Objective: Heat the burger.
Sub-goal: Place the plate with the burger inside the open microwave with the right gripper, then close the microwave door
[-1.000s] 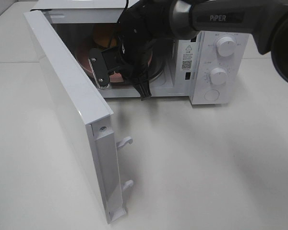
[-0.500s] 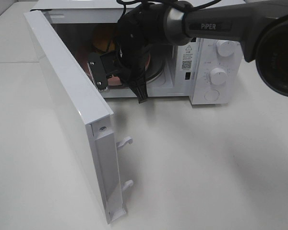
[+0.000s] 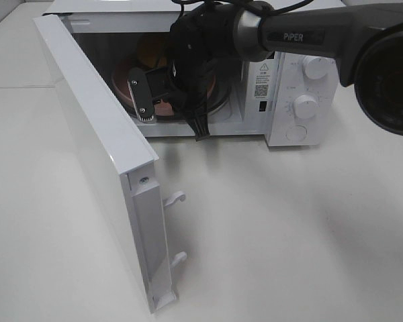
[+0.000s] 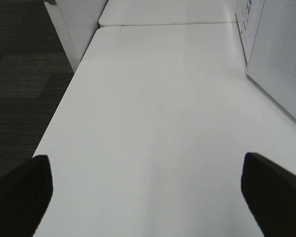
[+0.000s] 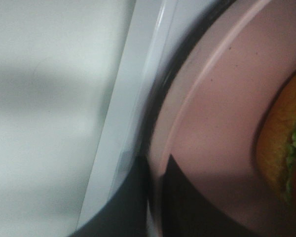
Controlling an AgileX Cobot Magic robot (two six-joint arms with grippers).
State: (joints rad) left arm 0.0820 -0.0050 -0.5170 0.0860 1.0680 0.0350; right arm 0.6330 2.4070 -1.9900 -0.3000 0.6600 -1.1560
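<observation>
Right wrist: domed orange burger, smooth pink plate.

A: Spot any readable lettering?
B: Yes: "PiPER", printed white on the dark arm, far right.
A: And on the microwave?
B: Carries a sticker with a warning triangle and QR code, left of the knobs. Cannot read its small print.

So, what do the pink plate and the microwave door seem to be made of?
The plate: smooth pink, with a soft shine along its rim; plastic or glazed ceramic, I cannot tell which. The microwave door: white and glossy, flat face with moulded latch hooks; probably plastic, perhaps painted metal.
</observation>
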